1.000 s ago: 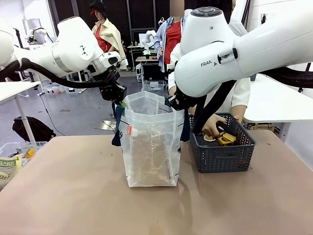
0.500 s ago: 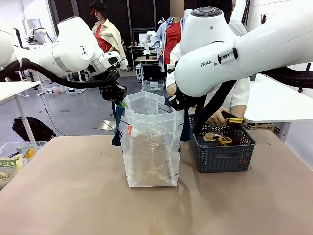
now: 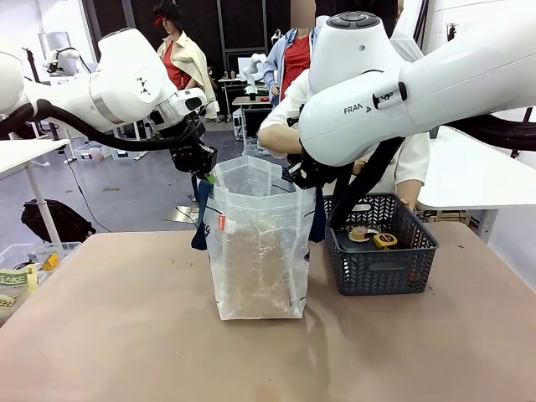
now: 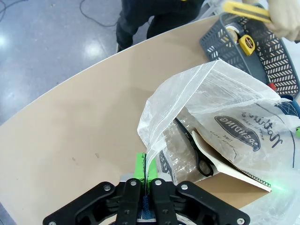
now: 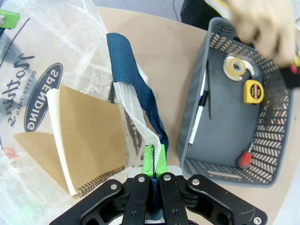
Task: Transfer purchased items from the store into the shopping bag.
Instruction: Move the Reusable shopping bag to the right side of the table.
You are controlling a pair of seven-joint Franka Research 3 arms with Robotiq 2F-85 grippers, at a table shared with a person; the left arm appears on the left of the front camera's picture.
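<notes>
The shopping bag (image 3: 255,243) stands upright at mid-table, its mouth held wide. My left gripper (image 3: 199,167) is shut on its left rim (image 4: 154,140), green pads (image 4: 139,168) pinching the plastic. On the opposite rim, by the navy handle (image 5: 124,61), my right gripper (image 3: 297,177) is shut as well. Inside the bag lie a brown spiral notebook (image 5: 89,136) and black scissors (image 4: 194,147). A person's hand (image 4: 286,18) holds a yellow item (image 4: 246,10) above the basket (image 3: 381,251).
The dark grey basket (image 5: 192,117) sits right of the bag and holds a tape roll (image 5: 238,67), a yellow tape measure (image 5: 253,90), a pen (image 5: 199,112) and a small red thing (image 5: 244,159). A clear box (image 3: 17,280) stands off the table's left edge.
The person's hand has lifted a yellow and black item out of the basket and carried it up and left, behind my right arm. Both grippers and the bag have stayed still.
</notes>
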